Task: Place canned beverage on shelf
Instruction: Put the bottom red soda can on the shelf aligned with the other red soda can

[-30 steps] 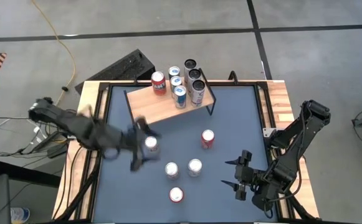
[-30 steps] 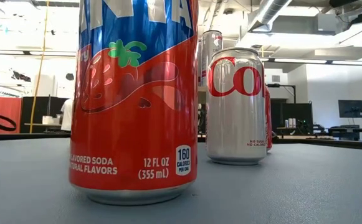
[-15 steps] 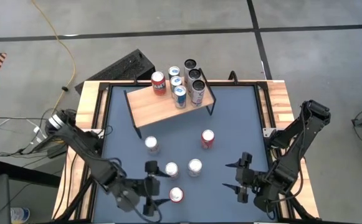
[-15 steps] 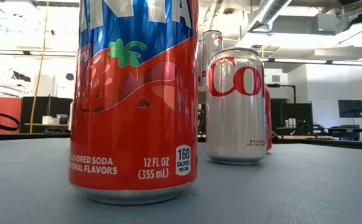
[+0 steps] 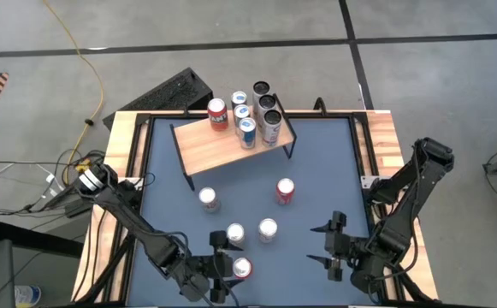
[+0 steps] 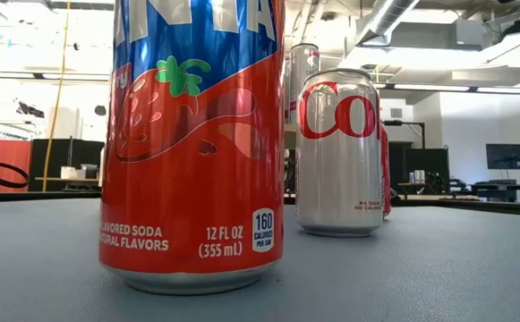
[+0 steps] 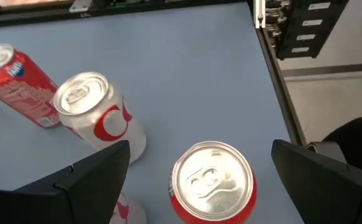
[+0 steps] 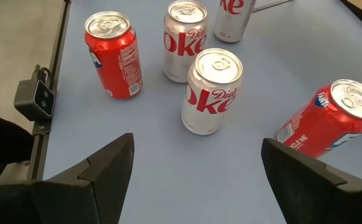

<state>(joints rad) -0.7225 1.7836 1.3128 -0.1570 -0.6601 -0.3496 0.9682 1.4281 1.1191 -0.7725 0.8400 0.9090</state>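
Note:
The shelf (image 5: 222, 144), a light wooden board on thin black legs, stands at the table's far side with several cans at its far right end. Several loose cans stand upright on the blue mat. Nearest the front edge is a red-and-blue strawberry soda can (image 5: 242, 269) (image 7: 212, 183) (image 6: 192, 143). My left gripper (image 5: 233, 267) (image 7: 200, 149) is open, with its fingers above this can and touching nothing. My right gripper (image 5: 319, 243) (image 8: 197, 142) hangs open at the near right, facing a silver Diet Coke can (image 8: 210, 90).
Two silver Diet Coke cans (image 5: 267, 229) (image 5: 235, 233) stand just beyond the red can. A third silver can (image 5: 207, 198) and another red-and-blue soda can (image 5: 285, 191) stand mid-table. A black frame and wooden border (image 5: 383, 141) edge the mat.
My left arm has swung from the third silver can at mid-left toward the table's near edge and sunk lower. Its fingers have stayed open and are now above the strawberry soda can. No can has moved.

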